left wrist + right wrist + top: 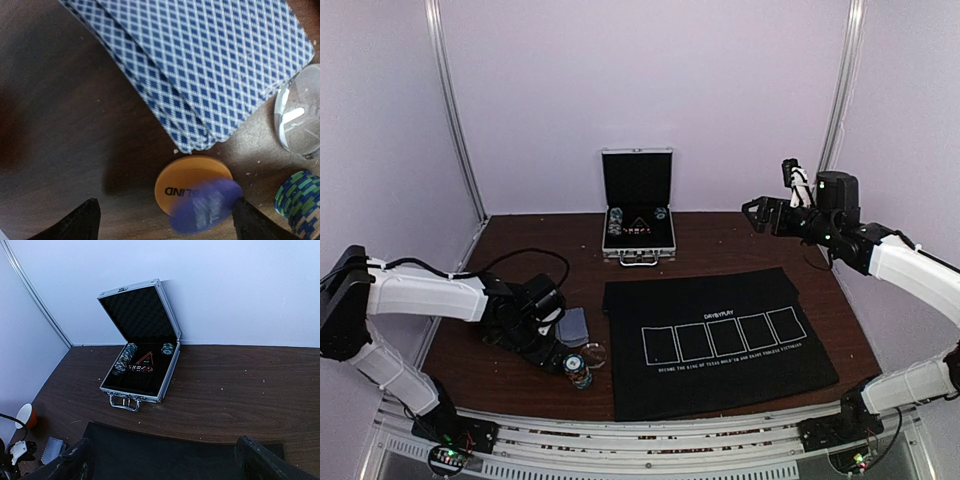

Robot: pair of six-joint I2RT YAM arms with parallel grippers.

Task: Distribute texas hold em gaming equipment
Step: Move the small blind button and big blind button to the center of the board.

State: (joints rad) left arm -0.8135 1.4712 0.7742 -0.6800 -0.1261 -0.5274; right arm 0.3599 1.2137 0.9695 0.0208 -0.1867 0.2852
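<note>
- Purple round button disc (205,207), blurred, overlaps the orange "BLIND" disc (185,182) at six o'clock of the fanned blue-lattice cards (200,65).
- Left hand (165,215) straddles it, fingers wide, not gripping; right hand (165,445) spread, empty.
- Likely step: setting out buttons; next needs a pinch on one disc alone.

Overhead wide, left wrist close above cards (200,65), right wrist distant

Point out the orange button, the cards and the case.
orange button (182,180): left wrist view, its bare orange face.
cards (200,65): left wrist view, a patterned card back.
case (141,315): right wrist view, foam inside the lid.
</note>
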